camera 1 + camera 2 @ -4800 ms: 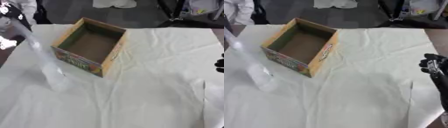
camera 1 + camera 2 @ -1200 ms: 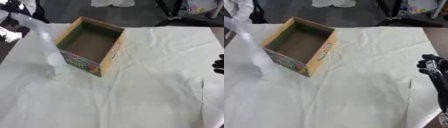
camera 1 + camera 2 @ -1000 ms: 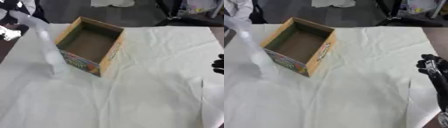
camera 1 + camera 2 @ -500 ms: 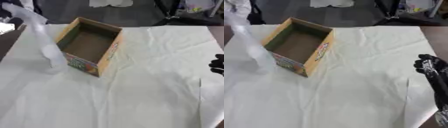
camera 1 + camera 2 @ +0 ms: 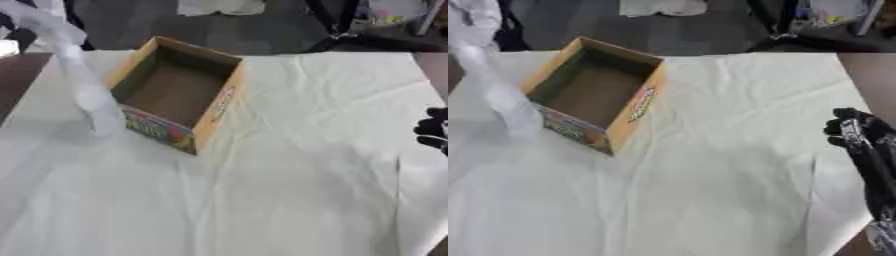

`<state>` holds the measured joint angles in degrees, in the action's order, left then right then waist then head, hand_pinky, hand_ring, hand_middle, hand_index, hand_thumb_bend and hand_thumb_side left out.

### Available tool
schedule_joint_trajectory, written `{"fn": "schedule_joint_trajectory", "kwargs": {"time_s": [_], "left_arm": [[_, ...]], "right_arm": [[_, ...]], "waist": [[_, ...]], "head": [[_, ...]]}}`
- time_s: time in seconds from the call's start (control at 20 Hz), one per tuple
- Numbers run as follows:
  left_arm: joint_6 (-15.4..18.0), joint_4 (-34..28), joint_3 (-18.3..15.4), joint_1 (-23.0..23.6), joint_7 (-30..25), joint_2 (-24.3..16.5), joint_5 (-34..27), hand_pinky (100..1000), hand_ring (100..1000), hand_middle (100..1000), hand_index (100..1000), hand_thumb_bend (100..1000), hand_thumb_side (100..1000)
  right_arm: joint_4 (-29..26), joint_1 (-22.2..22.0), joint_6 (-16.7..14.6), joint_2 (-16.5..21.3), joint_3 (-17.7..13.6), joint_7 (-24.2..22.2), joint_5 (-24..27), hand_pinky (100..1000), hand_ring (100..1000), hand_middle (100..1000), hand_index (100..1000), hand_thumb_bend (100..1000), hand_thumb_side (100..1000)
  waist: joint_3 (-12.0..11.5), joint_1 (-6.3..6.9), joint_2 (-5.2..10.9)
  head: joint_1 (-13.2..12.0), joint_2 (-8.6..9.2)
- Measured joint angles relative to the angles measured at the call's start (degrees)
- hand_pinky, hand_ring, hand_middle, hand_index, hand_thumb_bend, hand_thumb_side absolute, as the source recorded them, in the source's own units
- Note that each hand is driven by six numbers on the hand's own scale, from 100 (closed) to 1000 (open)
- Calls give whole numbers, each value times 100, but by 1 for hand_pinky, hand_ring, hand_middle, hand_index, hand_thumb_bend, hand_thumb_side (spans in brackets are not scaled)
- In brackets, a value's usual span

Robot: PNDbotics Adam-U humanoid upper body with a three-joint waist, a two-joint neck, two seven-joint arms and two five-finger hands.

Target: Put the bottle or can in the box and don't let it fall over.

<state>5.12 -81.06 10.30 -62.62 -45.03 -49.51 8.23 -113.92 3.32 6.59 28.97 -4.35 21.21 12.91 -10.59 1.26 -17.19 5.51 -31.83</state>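
Change: bottle (image 5: 87,95) now lifted, closer beside box (image 5: 179,92).
Left hand (image 5: 474,17): blurred; grip indeterminate.
Right hand (image 5: 859,137): idle, fingers open, empty.
Advice: keep bottle upright, clear wall, lower onto floor.

Pale streak (image 5: 83,85): smeared by motion just left of the box (image 5: 179,92); whether it is a bottle or a can cannot be told, nor what carries it. It runs out at the upper left corner.

Right robot hand (image 5: 859,145): cut by the right edge; finger posture unclear.

Box label (image 5: 157,131): colours only, print unreadable.

Worktop (image 5: 289,165): cut off at all lower edges.
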Motion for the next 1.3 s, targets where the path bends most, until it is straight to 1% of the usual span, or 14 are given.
{"fn": "schedule_joint_trajectory", "kwargs": {"time_s": [0.35,0.7,1.05,1.3], "left_arm": [[-39,256,-104,-230,60,12,-15,579,237,270,334,100,128],[-54,497,-216,-454,204,114,-64,576,233,266,330,100,143],[-45,785,-353,-663,637,270,-77,569,228,262,325,100,152],[-7,907,-353,-770,892,393,-33,567,228,262,325,100,153]], "right_arm": [[0,-34,1,0,-4,1,0,743,705,610,734,100,689],[0,-37,14,0,-14,11,0,743,705,610,734,100,693],[0,-27,16,2,-16,9,0,742,705,611,734,100,699],[0,21,27,4,-15,-4,-2,743,705,611,734,100,702]], "waist": [[7,7,14],[34,47,14],[103,125,7],[196,176,-74]], "head": [[20,0],[51,6],[69,42],[50,92]]}}
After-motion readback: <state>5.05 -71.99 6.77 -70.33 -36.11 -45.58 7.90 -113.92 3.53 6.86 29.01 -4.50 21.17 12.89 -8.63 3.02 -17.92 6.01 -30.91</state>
